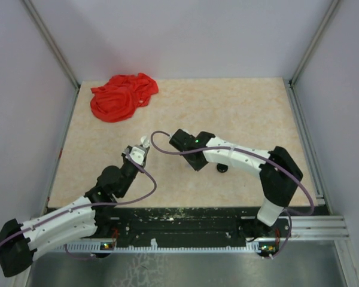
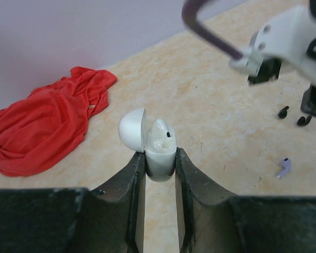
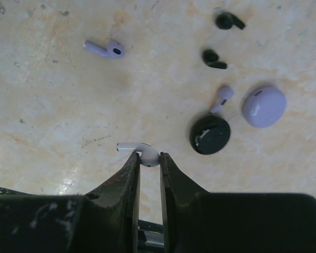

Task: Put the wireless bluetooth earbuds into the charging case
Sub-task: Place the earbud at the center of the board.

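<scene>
My left gripper [image 2: 160, 159] is shut on an open white charging case [image 2: 160, 154], lid [image 2: 132, 129] flipped back, with one white earbud [image 2: 160, 134] seated inside. The case also shows in the top view [image 1: 143, 143]. My right gripper [image 3: 149, 157] is shut on a white earbud [image 3: 147, 154], stem pointing left, held above the table. On the table below lie two lavender earbuds [image 3: 106, 49] [image 3: 221, 98] and two black earbuds [image 3: 229, 21] [image 3: 215, 58]. The left wrist view shows one lavender bud [image 2: 284, 167] and the black buds [image 2: 283, 112].
A round black case [image 3: 210, 135] and a round lavender case [image 3: 263, 106] lie beside the loose buds. A crumpled red cloth [image 1: 122, 95] lies at the table's far left. The right arm [image 1: 239, 156] hangs over the table's middle, near my left gripper.
</scene>
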`<state>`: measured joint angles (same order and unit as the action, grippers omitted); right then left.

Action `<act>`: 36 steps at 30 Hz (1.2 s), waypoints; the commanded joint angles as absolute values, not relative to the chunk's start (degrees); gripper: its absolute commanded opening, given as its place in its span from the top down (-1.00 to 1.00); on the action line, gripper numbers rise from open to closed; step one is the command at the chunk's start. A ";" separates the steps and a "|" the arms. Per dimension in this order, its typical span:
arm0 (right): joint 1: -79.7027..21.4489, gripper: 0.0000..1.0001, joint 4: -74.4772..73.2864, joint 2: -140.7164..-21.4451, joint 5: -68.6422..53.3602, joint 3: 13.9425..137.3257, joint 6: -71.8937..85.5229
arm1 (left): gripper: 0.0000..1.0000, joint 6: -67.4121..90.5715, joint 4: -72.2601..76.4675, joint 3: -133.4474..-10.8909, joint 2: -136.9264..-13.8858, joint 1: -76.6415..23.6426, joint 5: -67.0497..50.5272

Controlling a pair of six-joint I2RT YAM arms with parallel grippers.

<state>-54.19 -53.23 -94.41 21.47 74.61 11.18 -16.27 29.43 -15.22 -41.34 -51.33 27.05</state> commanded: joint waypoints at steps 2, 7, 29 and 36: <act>-53.48 0.87 -41.78 -99.76 13.67 71.58 11.25 | 0.99 -15.54 26.09 -18.05 -39.82 -51.39 28.00; -52.90 0.81 -37.90 -103.29 11.19 69.48 10.33 | 0.99 -15.84 26.85 -18.28 -41.31 -51.39 27.12; -52.08 0.19 -37.18 -100.91 14.39 66.12 17.60 | 0.99 -15.32 27.09 -18.90 -41.04 -51.34 25.27; -50.69 0.19 -36.03 -101.53 16.21 64.47 16.96 | 0.99 -15.14 26.94 -18.81 -40.34 -51.35 25.40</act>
<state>-51.96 -37.58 -102.67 13.19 65.12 16.23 -16.03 26.55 -16.93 -41.34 -51.33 25.89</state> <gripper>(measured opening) 0.404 0.292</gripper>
